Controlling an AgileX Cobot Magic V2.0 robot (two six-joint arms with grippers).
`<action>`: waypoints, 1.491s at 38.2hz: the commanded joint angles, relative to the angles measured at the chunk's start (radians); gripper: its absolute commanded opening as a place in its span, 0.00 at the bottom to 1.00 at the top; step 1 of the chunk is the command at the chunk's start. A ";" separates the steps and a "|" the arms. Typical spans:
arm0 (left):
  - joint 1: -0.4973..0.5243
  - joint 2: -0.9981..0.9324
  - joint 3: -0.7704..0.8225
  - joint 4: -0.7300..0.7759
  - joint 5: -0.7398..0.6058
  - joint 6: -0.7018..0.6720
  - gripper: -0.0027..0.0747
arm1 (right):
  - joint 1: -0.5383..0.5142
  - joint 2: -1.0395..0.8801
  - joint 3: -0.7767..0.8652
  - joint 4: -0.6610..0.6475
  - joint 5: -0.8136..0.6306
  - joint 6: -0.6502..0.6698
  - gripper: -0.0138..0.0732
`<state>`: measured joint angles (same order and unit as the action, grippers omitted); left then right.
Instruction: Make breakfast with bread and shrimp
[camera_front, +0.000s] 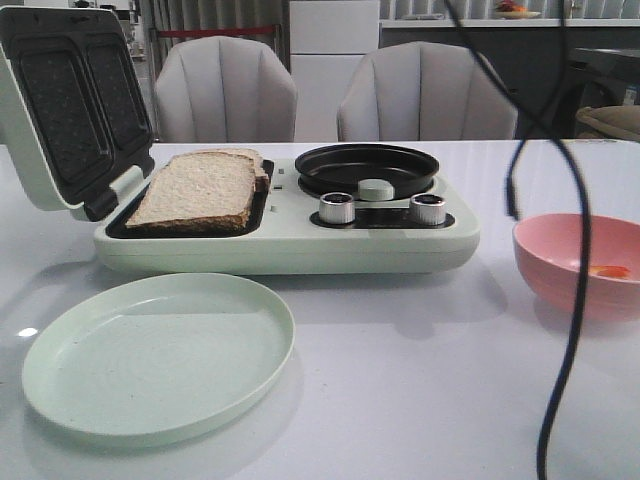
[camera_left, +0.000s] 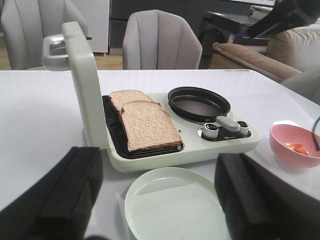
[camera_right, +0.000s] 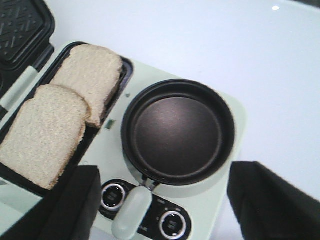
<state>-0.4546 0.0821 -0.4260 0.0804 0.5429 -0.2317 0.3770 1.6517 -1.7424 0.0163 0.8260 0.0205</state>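
Two square slices of pale wholemeal bread (camera_front: 200, 190) with dark crusts lie overlapped in the black grill tray of the mint-green breakfast maker (camera_front: 290, 245), the nearer slice resting partly on the farther one; the waffled lid (camera_front: 70, 110) stands open to their left; beside the tray sits the round black non-stick pan (camera_front: 366, 168), nothing in it, with two silver knobs (camera_front: 337, 208) in front. The small orange-pink shrimp (camera_front: 608, 270) lies well apart, inside the pink bowl (camera_front: 560, 262) off to the right; a pale green round plate (camera_front: 160, 355) waits in front of the machine, bare.

Now the risks, as I judge them: the shrimp is tiny and curled against a sloping bowl wall, so a pinch could skid off it or nudge the bowl; the stacked slices could drag together if only one is gripped; a dangling black cable (camera_front: 575, 300) hangs across the bowl side and might snag.

The left gripper (camera_left: 159, 200) hovers in front of the plate, aimed at the machine, jaws spread wide and holding nothing; the right gripper (camera_right: 160, 210) hangs above the pan and knobs looking down, jaws likewise wide apart and empty; neither touches anything.
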 joint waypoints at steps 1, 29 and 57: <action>-0.008 0.012 -0.026 -0.004 -0.080 -0.001 0.72 | -0.004 -0.132 0.049 -0.070 -0.055 0.035 0.86; -0.008 0.012 -0.026 -0.004 -0.080 -0.001 0.72 | -0.004 -1.061 1.106 -0.010 -0.579 0.051 0.86; -0.008 0.012 -0.026 -0.004 -0.082 -0.001 0.72 | -0.004 -1.615 1.509 -0.010 -0.603 0.051 0.86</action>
<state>-0.4546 0.0821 -0.4260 0.0804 0.5429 -0.2317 0.3770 0.0246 -0.2137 0.0074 0.3061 0.0699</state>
